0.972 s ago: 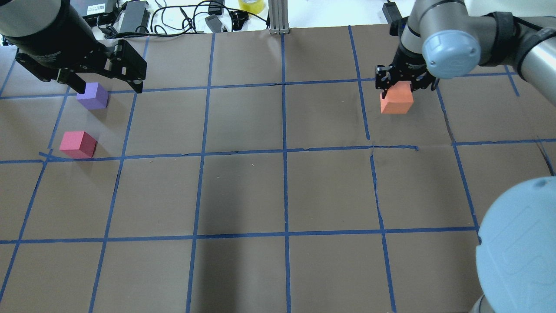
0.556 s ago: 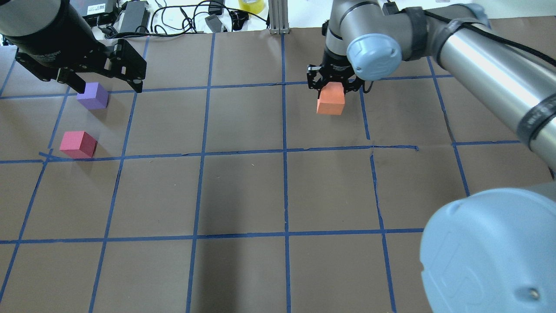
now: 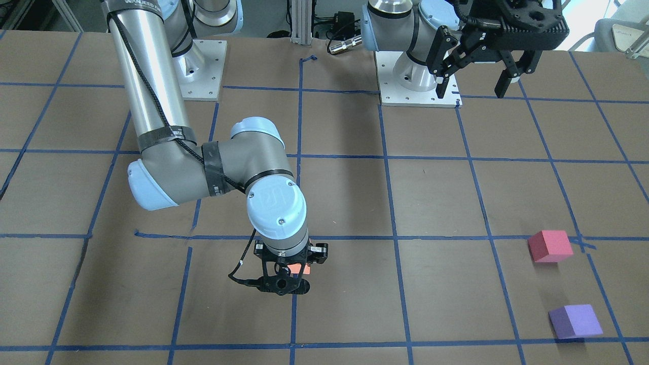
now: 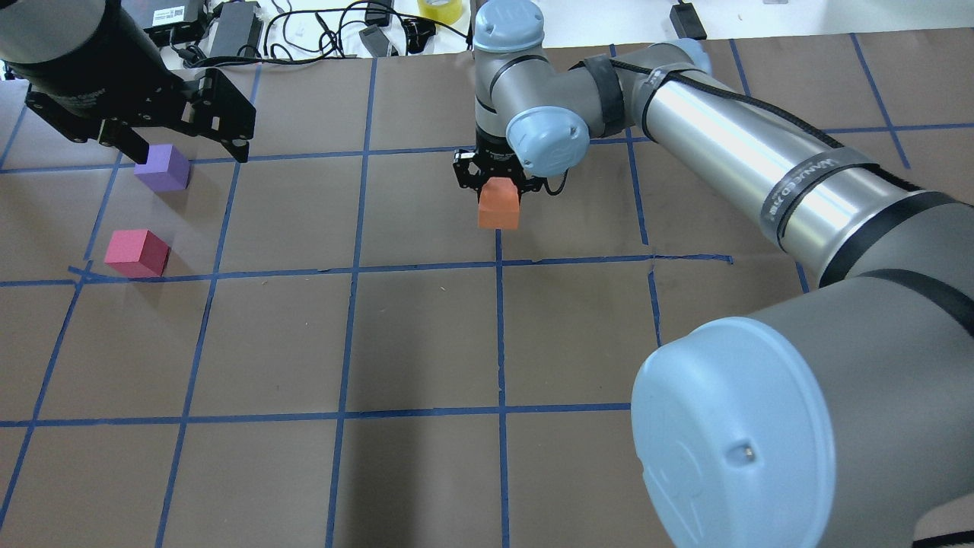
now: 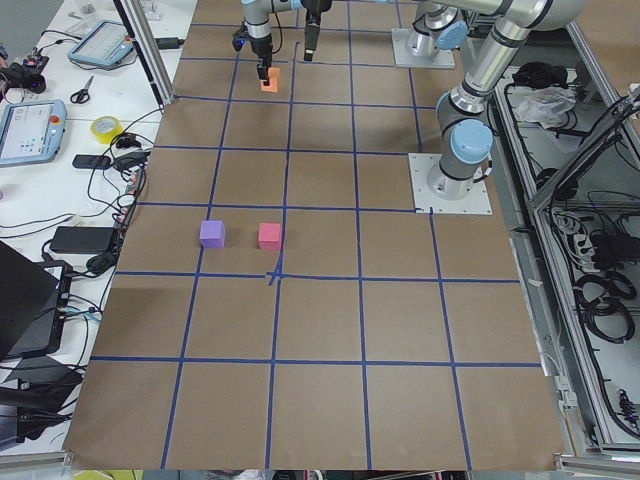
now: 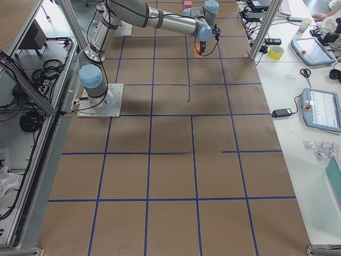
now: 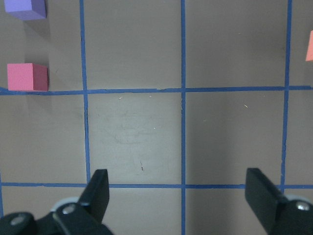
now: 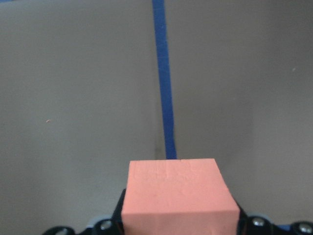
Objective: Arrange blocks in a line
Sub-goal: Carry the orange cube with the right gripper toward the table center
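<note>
Leftward along the far row goes the orange block (image 4: 498, 205), carried from the right-hand squares to the centre tape line (image 4: 500, 320). The right fingers (image 4: 466, 173) clamp it, its faces roughly square to the grid. The left fingers (image 4: 236, 141) hang spread wide, empty, high above the table. The pinkish-red block (image 4: 137, 253) sits near the purple one on the table (image 4: 426, 335), apart. Both are well apart from the orange one, with bare table between. Cables (image 4: 319, 30) lie beyond the far edge

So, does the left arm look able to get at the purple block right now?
Probably yes. The left gripper hangs open and empty above the table, the purple block stands clear of the pink-red block, and the right gripper holds the orange block off at mid-table.
</note>
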You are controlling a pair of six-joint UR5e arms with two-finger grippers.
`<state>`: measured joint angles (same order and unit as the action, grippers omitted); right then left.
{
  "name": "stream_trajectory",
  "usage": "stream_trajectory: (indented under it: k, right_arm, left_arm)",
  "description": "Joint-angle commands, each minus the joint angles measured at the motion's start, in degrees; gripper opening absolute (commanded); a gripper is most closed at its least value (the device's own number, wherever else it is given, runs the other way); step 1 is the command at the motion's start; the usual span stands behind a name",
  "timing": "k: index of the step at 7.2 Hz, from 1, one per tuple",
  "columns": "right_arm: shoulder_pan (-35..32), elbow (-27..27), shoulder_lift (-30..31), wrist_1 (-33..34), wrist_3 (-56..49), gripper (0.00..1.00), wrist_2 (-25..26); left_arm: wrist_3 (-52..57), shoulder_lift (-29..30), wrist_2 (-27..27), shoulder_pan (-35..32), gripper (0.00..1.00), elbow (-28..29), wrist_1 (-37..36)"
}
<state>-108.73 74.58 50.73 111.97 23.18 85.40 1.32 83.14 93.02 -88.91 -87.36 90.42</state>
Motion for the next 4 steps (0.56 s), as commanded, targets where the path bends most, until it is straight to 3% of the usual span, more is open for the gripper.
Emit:
stream_trajectory:
  k: [1, 2, 3, 4]
  right_arm:
    - [-2.8, -0.6, -3.5, 4.0, 1.8, 0.0, -0.1]
    - [-3.1, -1.1, -3.9, 4.4, 1.8, 0.0, -0.1]
    - [-3.0, -1.2, -4.0, 4.7, 1.8, 0.07, -0.1]
    - [-3.1, -1.1, -4.0, 6.1, 1.4, 0.96, -0.1]
  left_arm:
    - [0.0, 0.0, 0.0, 0.0, 1.0, 0.0, 0.0]
    - [0.1, 0.0, 0.0, 0.0, 1.0, 0.2, 0.0]
    - [0.1, 0.1, -0.1, 0.2, 1.0, 0.5, 0.0]
    - [0.1, 0.4, -0.4, 0.6, 1.0, 0.9, -0.1]
